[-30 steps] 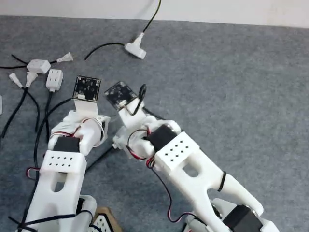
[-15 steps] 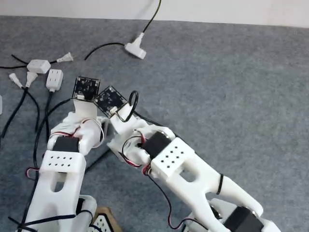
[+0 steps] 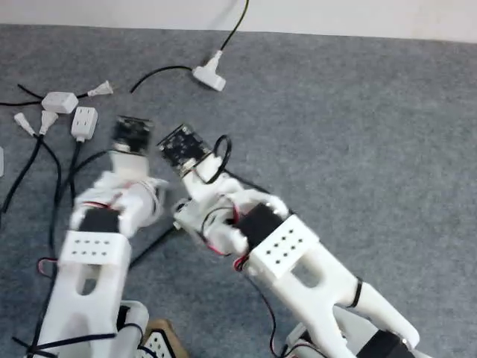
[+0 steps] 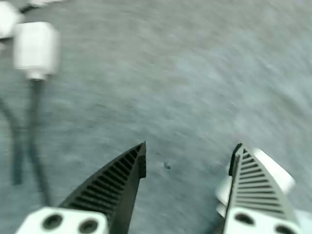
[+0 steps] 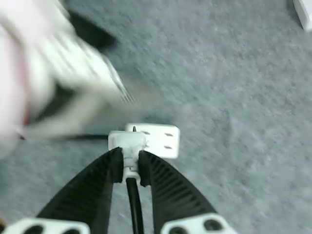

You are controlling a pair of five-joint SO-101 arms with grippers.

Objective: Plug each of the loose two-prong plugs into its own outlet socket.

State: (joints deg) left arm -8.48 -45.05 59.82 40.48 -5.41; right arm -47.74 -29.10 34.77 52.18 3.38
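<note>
1. Grey carpet (image 3: 373, 134) covered the whole work surface. Two white arms stood side by side over it, the left arm (image 3: 93, 250) and the right arm (image 3: 287, 250).
2. The right gripper (image 5: 129, 154) was clamped tight on a white two-prong plug (image 5: 126, 140). The plug's black cord (image 5: 132, 195) ran back between the fingers.
3. The held plug touched the edge of a white socket block (image 5: 161, 139), which lay flat on the carpet with its slot pairs facing up. Whether the prongs had entered any slot could not be told.
4. The left gripper (image 4: 190, 156) had its jaws spread wide with nothing between them. Bare carpet lay under the tips.
5. Ahead of the left gripper and well apart from it sat a white outlet block (image 4: 35, 46), with a dark lead (image 4: 34, 112) trailing from it.
6. In the high view, a cluster lay at the far left of the carpet. It held the outlet block (image 3: 83, 121), a white adapter cube (image 3: 59, 101) and three small plugs (image 3: 100, 90) (image 3: 24, 123) (image 3: 49, 118), with black leads running among them.
7. One flat white plug (image 3: 209, 77) lay alone near the far edge, well apart from both arms. A black cable (image 3: 160, 71) curved away from it.
</note>
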